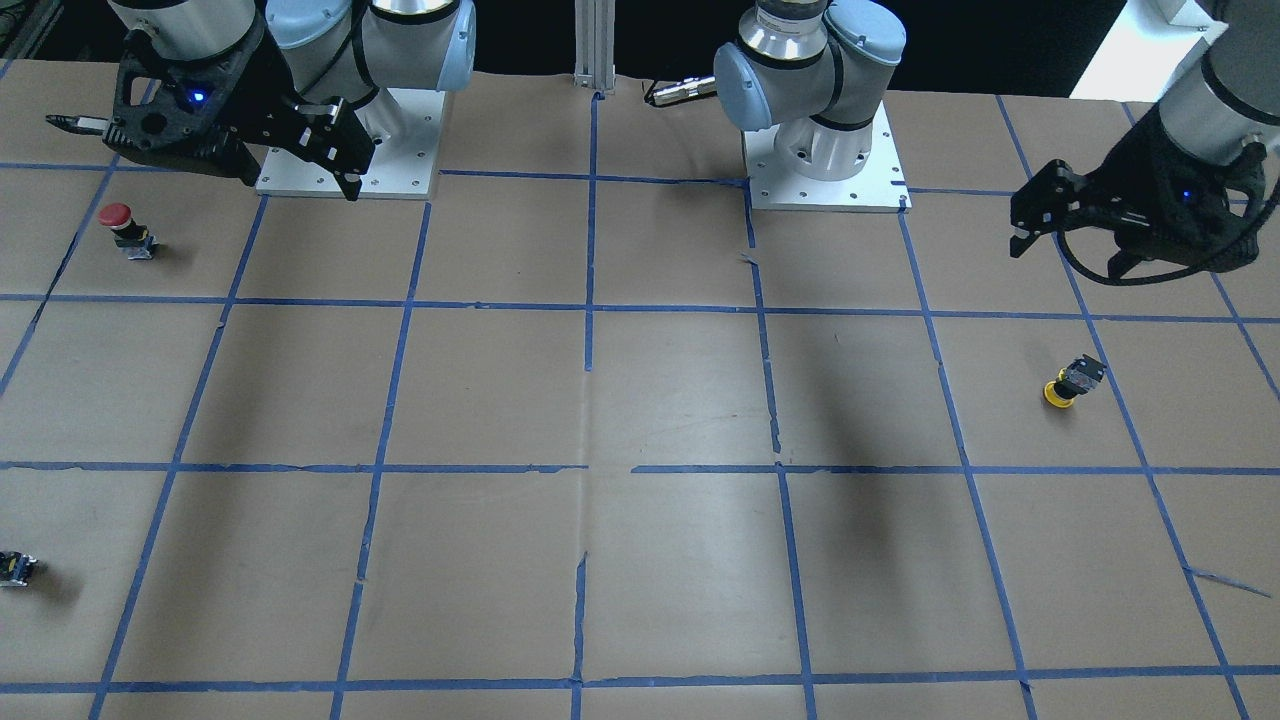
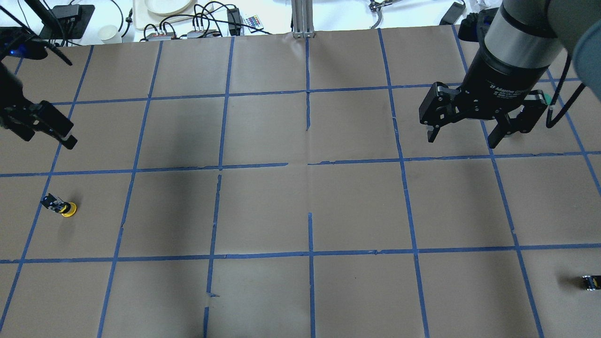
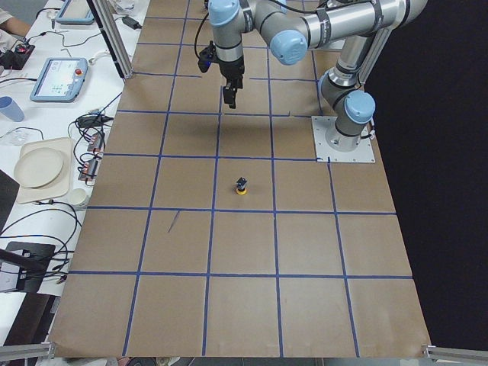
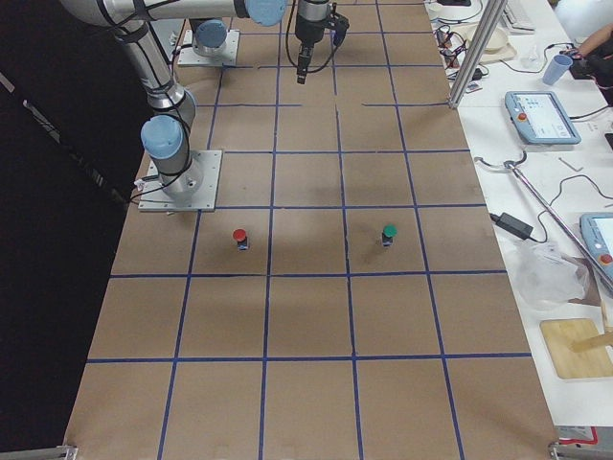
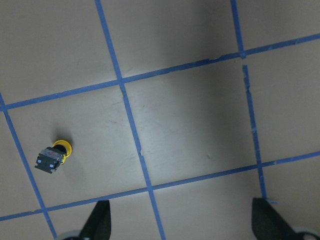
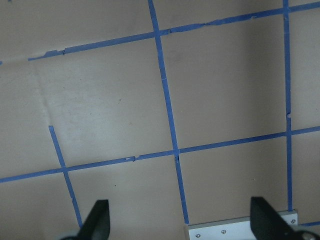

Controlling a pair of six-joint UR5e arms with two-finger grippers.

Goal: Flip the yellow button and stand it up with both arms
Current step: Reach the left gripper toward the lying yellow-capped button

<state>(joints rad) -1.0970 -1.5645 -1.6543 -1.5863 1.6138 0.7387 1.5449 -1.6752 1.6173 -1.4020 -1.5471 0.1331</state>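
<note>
left wrist-mounted: yellow button [image 5: 55, 156] beyond tool [image 5: 181, 202]

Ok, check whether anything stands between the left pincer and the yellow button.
Nothing visible does. Only bare taped paper lies between the open left pincer and the yellow button, which sits alone in its grid square.

Plain brown paper over the table [image 1: 680, 400], ruled into large squares by blue tape lines [image 1: 590, 308]. On the yellow button [image 1: 1072, 381], a bright yellow cap over a black-and-grey body. Red cap on a second button [image 1: 126, 229], green cap on a third [image 4: 388, 234]. Silver tubing with light blue joint caps on the left arm [image 1: 1220, 100] and right arm [image 1: 330, 30]. Black for the left gripper [image 5: 182, 201] and right gripper [image 2: 461, 140], each with a small blue light. White base plates [image 1: 880, 185].
</note>
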